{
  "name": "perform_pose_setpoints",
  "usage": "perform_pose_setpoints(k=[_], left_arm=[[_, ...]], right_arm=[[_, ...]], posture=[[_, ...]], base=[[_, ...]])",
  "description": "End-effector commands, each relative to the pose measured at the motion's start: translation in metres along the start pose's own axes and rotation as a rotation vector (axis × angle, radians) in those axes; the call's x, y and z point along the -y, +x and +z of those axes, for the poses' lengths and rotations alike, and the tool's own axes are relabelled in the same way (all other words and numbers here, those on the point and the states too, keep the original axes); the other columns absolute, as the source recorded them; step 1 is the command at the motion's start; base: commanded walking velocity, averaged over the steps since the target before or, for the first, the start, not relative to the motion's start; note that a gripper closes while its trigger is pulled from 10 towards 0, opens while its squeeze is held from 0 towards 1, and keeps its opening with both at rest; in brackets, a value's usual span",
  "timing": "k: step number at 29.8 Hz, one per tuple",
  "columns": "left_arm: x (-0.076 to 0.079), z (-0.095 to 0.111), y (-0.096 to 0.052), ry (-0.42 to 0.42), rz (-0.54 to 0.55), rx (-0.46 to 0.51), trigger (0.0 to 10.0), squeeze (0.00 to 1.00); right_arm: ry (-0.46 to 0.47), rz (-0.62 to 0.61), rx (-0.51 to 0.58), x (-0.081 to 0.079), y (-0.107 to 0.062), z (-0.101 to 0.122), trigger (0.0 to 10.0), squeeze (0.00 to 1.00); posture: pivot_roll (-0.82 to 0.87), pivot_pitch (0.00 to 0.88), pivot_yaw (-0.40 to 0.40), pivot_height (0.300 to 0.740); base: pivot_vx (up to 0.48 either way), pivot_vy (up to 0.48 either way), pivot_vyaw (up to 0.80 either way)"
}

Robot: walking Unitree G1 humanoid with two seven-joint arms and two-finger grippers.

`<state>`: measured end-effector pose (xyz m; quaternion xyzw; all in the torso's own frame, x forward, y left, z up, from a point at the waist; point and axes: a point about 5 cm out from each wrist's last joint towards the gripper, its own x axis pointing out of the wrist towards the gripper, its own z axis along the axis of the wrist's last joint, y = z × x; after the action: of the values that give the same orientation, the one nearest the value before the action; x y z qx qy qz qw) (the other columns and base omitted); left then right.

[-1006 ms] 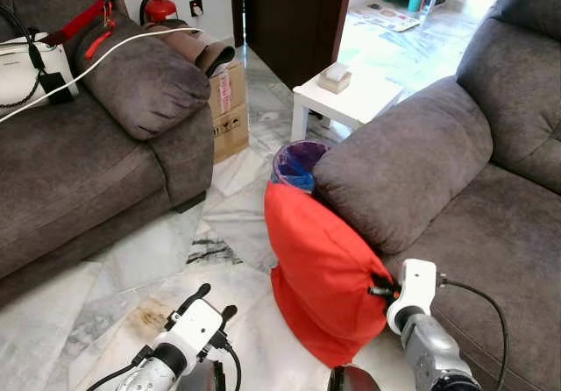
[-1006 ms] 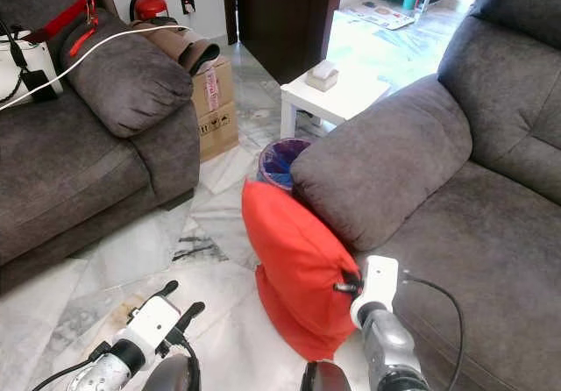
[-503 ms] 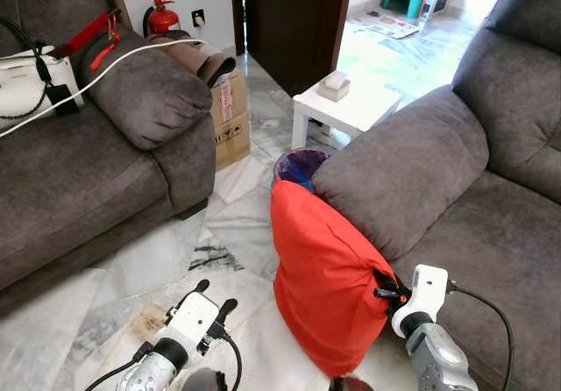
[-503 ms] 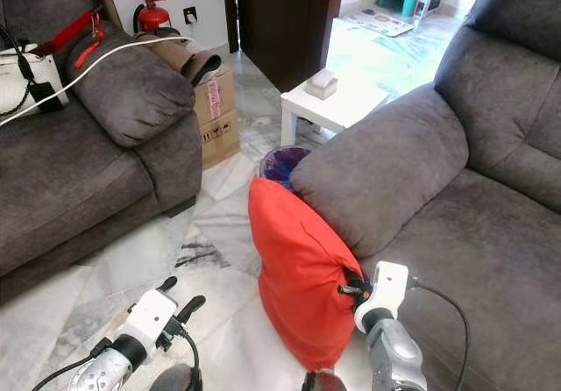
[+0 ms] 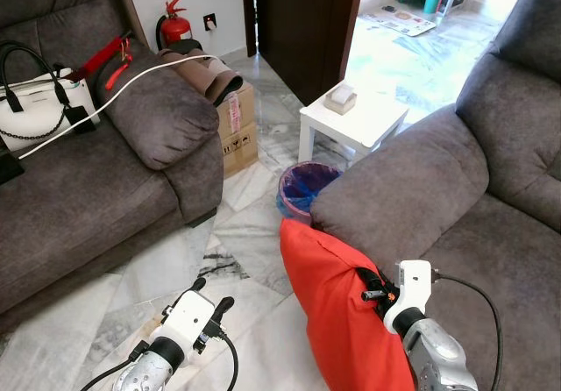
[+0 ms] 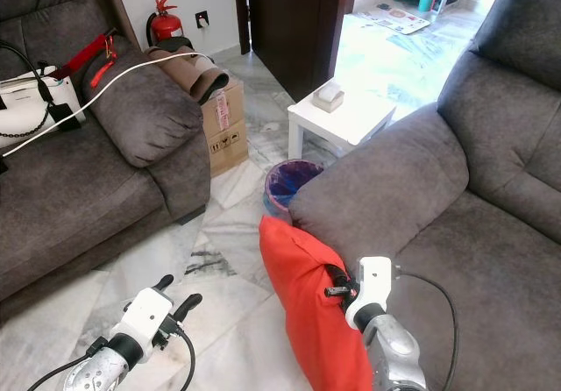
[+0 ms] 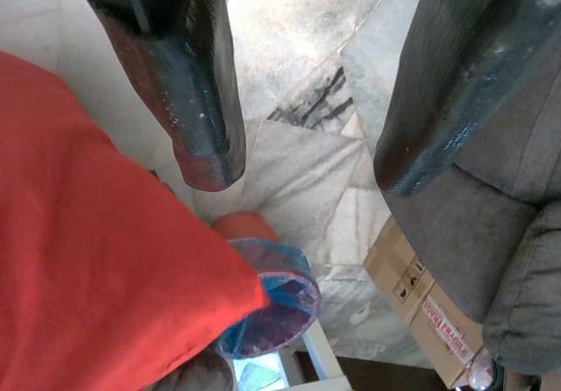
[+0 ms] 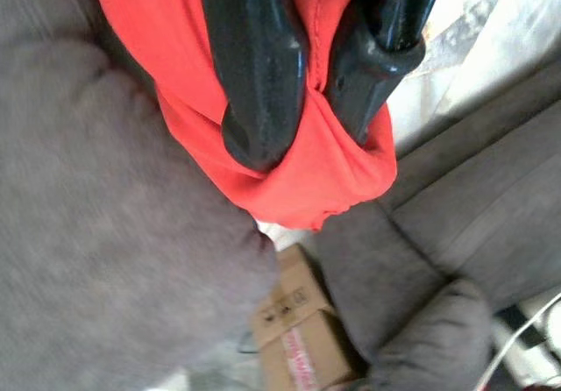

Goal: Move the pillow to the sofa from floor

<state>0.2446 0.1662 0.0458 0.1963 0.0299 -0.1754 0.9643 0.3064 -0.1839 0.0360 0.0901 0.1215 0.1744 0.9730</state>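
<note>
My right gripper has its fingers pinched tight on a fold of the red fabric pillow, gripping near its upper edge. Compared with a second ago the pillow sits higher against the arm of the grey suede sofa on my right, top corner now beside the armrest front, just past the purple-lined waste bin. So the lift is underway; pillow not yet on the seat cushion. My left gripper hovers low over the marble floor, fingers spread wide, holding nothing. Next: swing the pillow over the armrest.
</note>
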Motion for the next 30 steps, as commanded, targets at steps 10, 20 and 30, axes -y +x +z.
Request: perform_pose_setpoints(k=[10,20,30], left_arm=[[-0.005,-0.002,-0.010,-0.021,-0.219,-0.056,10.0,0.00],[-0.010,-0.009,-0.021,0.138,-0.494,-0.177,10.0,0.00],[-0.005,-0.004,-0.036,0.258,-0.773,-0.219,10.0,1.00]], right_arm=[[-0.311,0.484,-0.126,-0.014,-0.013,0.010,10.0,0.00],[-0.385,0.699,-0.293,-0.014,-0.029,-0.001,10.0,0.00],[-0.390,0.784,-0.321,-0.035,-0.029,-0.011,10.0,0.00]], posture=[[0.10,0.090,0.037,0.740],[0.10,0.084,0.047,0.740],[0.11,0.081,0.052,0.740]], base=[[0.000,0.000,0.00],[0.000,0.000,0.00],[0.000,0.000,0.00]])
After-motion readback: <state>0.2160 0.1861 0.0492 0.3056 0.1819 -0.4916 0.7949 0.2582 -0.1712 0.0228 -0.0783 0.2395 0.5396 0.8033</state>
